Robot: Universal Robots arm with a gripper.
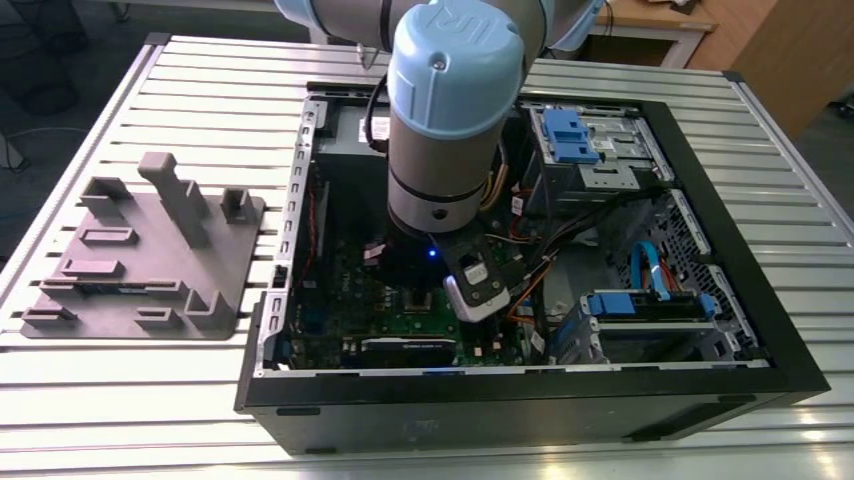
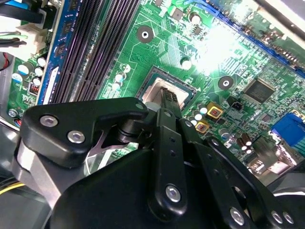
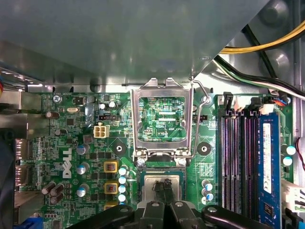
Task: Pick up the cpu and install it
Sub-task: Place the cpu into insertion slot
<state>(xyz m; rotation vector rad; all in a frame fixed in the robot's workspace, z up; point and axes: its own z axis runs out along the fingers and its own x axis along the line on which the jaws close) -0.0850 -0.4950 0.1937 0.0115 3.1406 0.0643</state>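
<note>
Nearest us in the second wrist view is the gripper (image 2: 169,99): matte black linkage bars with bright round bolt heads. It sits over the cpu (image 3: 151,184), a flat square with a dull silver top that lies in the socket on the glossy green motherboard (image 3: 212,164). The pincer is clenched. The silver socket frame (image 3: 163,88) stands hinged open just beside the cpu. White lettering dots the board. In the exterior view, a grey plastic fixture (image 1: 147,260) lies at nine o'clock of the black case (image 1: 534,410), on a ribbed metal table (image 1: 107,420).
</note>
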